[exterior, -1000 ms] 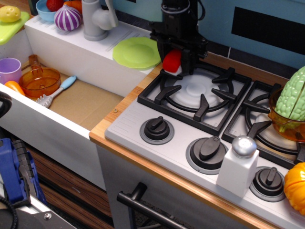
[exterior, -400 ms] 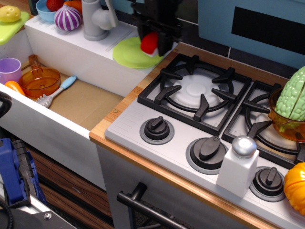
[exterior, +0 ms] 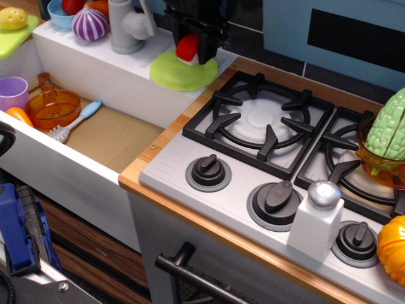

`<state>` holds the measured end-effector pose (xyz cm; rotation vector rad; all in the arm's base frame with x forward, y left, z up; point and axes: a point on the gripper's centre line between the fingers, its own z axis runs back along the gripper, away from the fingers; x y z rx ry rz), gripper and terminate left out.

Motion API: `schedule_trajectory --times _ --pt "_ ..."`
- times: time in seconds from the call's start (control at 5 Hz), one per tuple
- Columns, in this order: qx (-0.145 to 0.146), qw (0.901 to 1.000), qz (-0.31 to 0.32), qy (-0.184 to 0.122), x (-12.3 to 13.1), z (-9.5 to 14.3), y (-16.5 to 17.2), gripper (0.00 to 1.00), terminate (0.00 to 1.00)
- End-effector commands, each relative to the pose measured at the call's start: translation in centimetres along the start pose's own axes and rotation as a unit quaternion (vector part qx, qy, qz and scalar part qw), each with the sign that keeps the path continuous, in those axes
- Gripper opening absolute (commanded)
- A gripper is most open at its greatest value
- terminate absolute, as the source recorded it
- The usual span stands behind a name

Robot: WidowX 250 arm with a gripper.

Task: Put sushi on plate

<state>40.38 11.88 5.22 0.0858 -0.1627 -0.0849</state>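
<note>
Over the white ledge beside the stove [exterior: 266, 145] lies the plate [exterior: 174, 74]; above it hangs the black gripper [exterior: 192, 45] (jaws clamped together) on the sushi [exterior: 186, 49], whether touching the plate, unclear.

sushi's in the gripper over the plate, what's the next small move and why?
Probably lower a little, then open. The gripper is shut on the sushi, which sits in line with the lime-green plate in this view. Whether it touches the plate cannot be told, so a short descent first should keep it from dropping or rolling off the rim.
</note>
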Motion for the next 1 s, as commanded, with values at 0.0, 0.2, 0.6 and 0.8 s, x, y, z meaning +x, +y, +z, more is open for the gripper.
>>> schedule_trajectory --times 0.0,0.2,0.6,0.8 --pt "0.011 0.9992 0.010 -0.039 0.31 1.07 1.57 0.00 0.00" --pt "0.043 0.9967 -0.024 -0.065 -0.21 0.20 2.37 1.00 0.00" --pt "0.043 0.9967 -0.024 -0.065 -0.21 0.20 2.37 1.00 0.00" --pt "0.043 0.9967 -0.024 -0.065 -0.21 0.20 2.37 1.00 1.00"
